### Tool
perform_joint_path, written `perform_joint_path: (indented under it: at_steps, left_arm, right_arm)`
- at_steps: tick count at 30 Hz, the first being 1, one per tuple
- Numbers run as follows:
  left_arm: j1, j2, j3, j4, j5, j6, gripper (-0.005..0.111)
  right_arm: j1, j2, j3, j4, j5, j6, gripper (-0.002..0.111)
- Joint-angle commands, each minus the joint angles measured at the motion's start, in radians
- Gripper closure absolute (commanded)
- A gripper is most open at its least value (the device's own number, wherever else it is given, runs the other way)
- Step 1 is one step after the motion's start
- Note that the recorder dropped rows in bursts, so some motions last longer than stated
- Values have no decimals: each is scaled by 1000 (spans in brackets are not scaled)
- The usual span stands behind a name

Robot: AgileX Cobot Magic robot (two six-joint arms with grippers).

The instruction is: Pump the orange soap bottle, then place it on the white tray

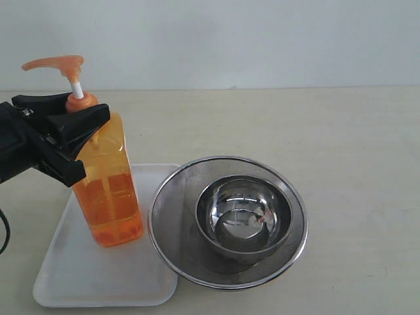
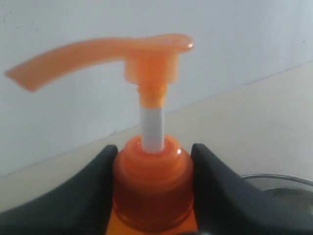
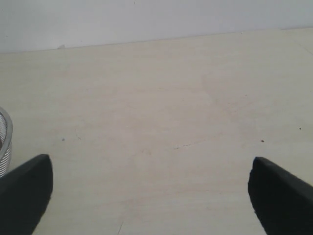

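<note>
The orange soap bottle (image 1: pixel 108 190) stands on the white tray (image 1: pixel 98 282), leaning slightly, its base near the tray's middle. Its pump head (image 1: pixel 56 63) is raised on the white stem. My left gripper (image 1: pixel 88 141) is shut on the orange soap bottle at the collar below the stem. In the left wrist view the black fingers (image 2: pixel 93 191) press both sides of the orange collar (image 2: pixel 151 181), with my left gripper (image 2: pixel 154 152) centred on it. My right gripper (image 3: pixel 150 164) is open over bare table, holding nothing, and is out of the exterior view.
A round steel mesh strainer (image 1: pixel 174 216) with a steel bowl (image 1: pixel 244 220) inside sits right beside the tray, its rim overlapping the tray's right edge. The strainer's rim (image 3: pixel 4 142) shows at the edge of the right wrist view. A beige table (image 1: pixel 341 144) stretches to the right.
</note>
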Motion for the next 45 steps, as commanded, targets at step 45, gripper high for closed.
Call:
perform_joint_path:
  at_steps: [45]
  left_arm:
    - [224, -91, -98, 448, -175, -355, 102]
  right_arm:
    - [-2, -6, -1, -5, -3, -2, 3]
